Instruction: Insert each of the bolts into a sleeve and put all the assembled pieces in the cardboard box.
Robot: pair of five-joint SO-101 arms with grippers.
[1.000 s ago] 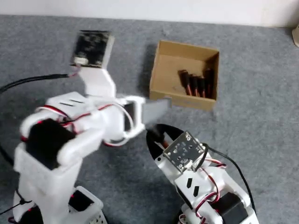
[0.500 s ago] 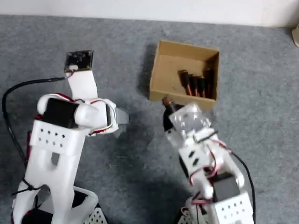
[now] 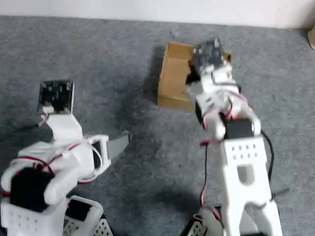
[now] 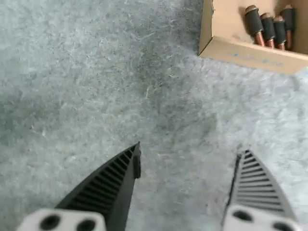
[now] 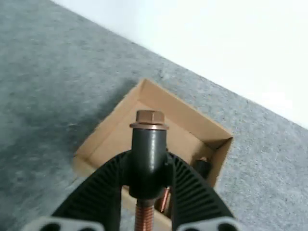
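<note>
A black round sleeve with a copper bolt pushed through it (image 5: pixel 147 149) was gripped tight between the two black ridged fingers (image 5: pixel 108 185) of the right gripper (image 5: pixel 147 166). The sleeve was squeezed around its middle. The bolt's six-sided head (image 5: pixel 150 118) was left sticking out past the fingertips, and the bolt's threaded end (image 5: pixel 143 216) was seen back between the fingers. This piece was held up in the air above the open brown cardboard box (image 5: pixel 111 129). In the high view, the right arm (image 3: pixel 231 128) was stretched out over the box (image 3: pixel 172 81). Four more black sleeves with copper bolts (image 4: pixel 267 26) were laid side by side inside the box (image 4: pixel 250 55). The left gripper (image 4: pixel 191 151) was spread wide open with nothing held in it. It was kept over the grey carpet (image 4: pixel 72 72), well apart from the box.
</note>
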